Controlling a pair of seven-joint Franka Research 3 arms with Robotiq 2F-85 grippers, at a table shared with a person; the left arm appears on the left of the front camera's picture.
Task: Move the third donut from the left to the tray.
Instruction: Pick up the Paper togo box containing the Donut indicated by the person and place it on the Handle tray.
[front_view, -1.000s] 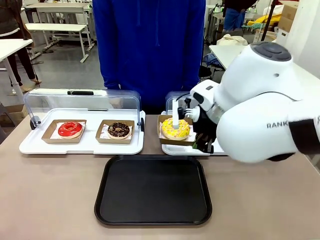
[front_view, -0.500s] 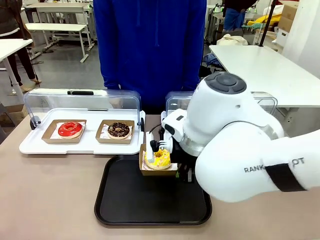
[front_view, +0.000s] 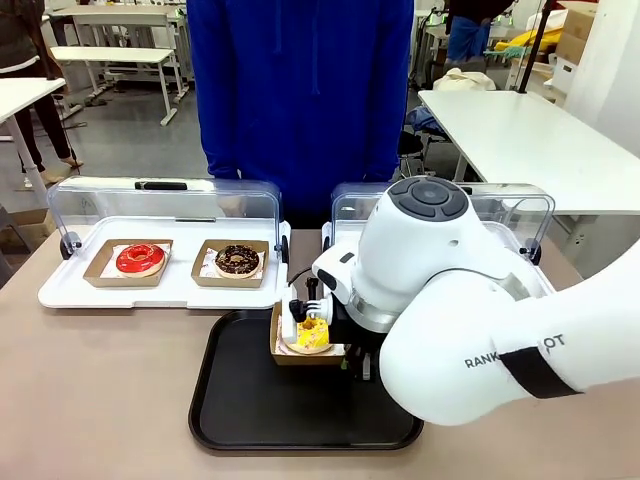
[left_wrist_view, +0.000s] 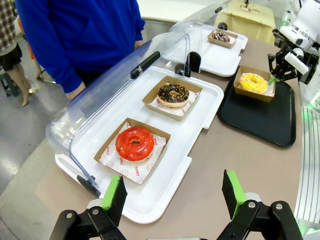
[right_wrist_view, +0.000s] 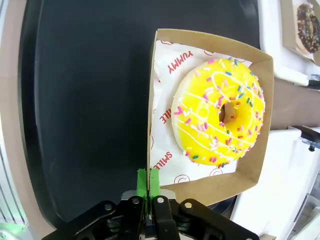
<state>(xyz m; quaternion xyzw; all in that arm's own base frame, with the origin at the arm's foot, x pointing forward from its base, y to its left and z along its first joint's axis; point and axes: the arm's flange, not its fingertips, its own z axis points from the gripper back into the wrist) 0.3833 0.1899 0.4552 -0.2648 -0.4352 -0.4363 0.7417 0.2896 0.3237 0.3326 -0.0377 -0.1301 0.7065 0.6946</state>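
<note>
Your right gripper (right_wrist_view: 148, 200) is pinched shut on the cardboard edge under the third donut (right_wrist_view: 218, 111), which sits just ahead of the fingers, probably slightly above the tray (right_wrist_view: 85, 100), not yet resting there.

Tray mostly free
The tray's (front_view: 240, 420) near and left area lies bare; the right arm (front_view: 470, 320) blocks its right side.

yellow donut (front_view: 312, 334) above black tray (front_view: 240, 400)
</note>
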